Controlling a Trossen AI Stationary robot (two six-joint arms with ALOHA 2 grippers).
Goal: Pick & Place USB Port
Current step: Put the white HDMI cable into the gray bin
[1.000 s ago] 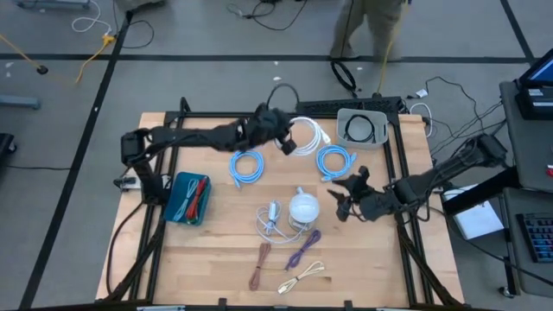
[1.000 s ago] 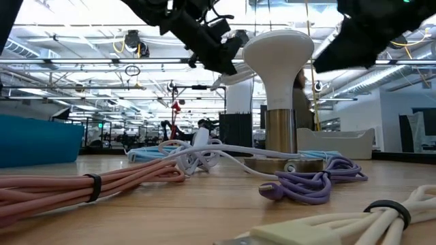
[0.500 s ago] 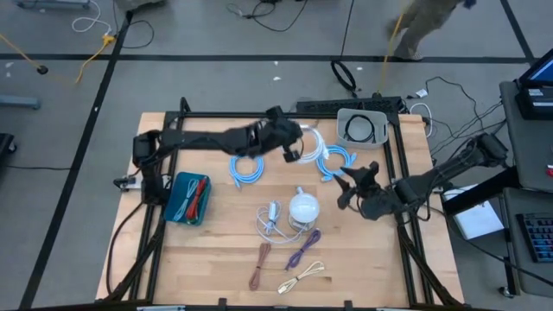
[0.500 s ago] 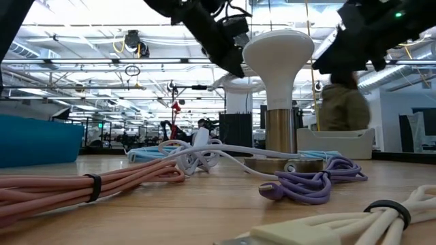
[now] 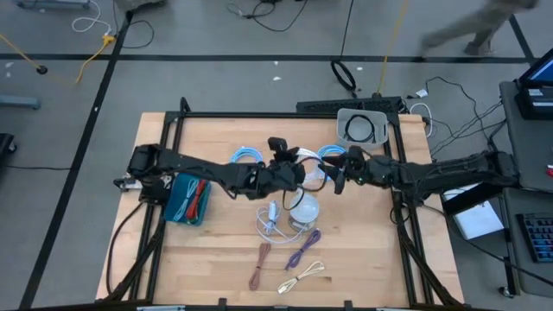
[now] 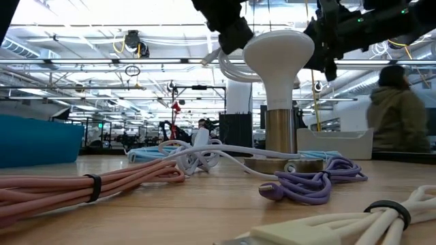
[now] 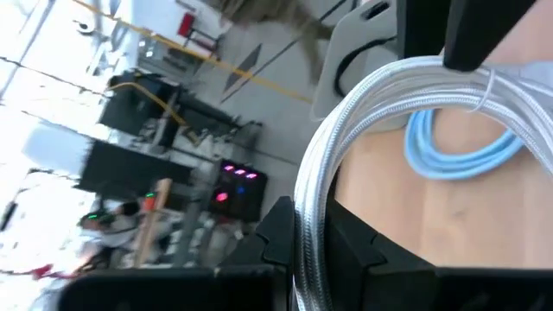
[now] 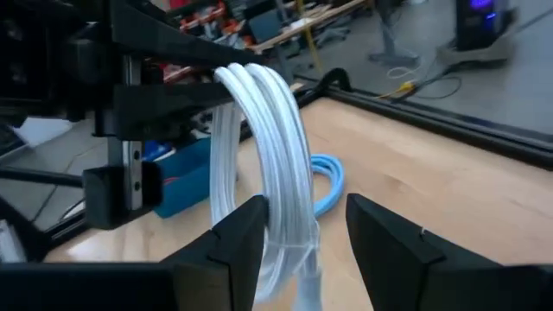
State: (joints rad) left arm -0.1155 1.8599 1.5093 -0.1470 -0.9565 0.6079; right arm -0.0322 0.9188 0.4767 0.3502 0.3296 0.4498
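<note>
1. We are seeing the left gripper (image 5: pixel 289 164) clamping nearly shut on a white coiled cable (image 5: pixel 311 170), holding it in the air over mid-table, just above the white dome-topped stand (image 5: pixel 303 207).
2. The right gripper (image 5: pixel 339 173) is reaching in from the other side, its fingers (image 8: pixel 240 235) standing part open around the coil's loops; whether they are touching the cable we cannot tell.
3. We are judging the cable light, soft and floppy, with a braided sheath that could slip; taking hold across the bundled loops looks safest, not a loose end.
4. The right wrist view is showing the loops sitting between the fingers; the high view is not.
5. The low view is showing the coil well clear of the table (image 5: pixel 216 259); the wrist views are not.
6. The high view is showing the grey bin (image 5: pixel 363 128) at the far edge.
</note>
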